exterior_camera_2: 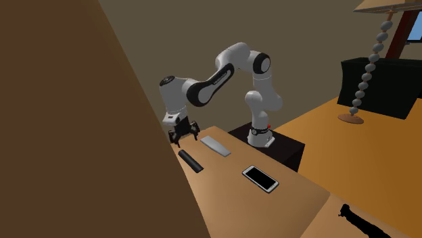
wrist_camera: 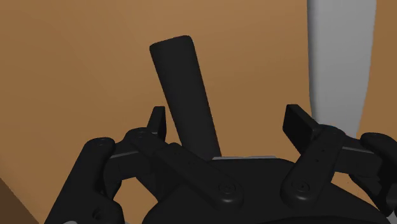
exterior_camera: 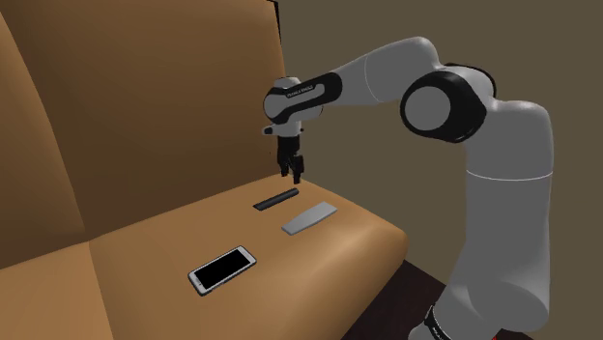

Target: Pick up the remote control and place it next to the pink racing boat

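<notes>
We see the gripper (exterior_camera: 291,174) hanging over the sofa seat (exterior_camera: 367,241), its fingers (wrist_camera: 302,124) spread wide and clasping nothing; the dark remote control (exterior_camera: 274,201) lies flat on the cushion just below it, near the backrest (exterior_camera: 164,106); in the wrist view it runs between the fingers, untouched; a grey slab (exterior_camera: 309,217) lies just beside it, apart; a phone (exterior_camera: 222,269) rests farther along the seat.

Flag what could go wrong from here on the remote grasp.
1. The black remote is slim and lies flat on the sofa seat. The open gripper above it may jam its fingertips into the cushion or slip over the top.
2. The grey slab lies close beside the remote, so a finger could nudge it on the way down.
</notes>
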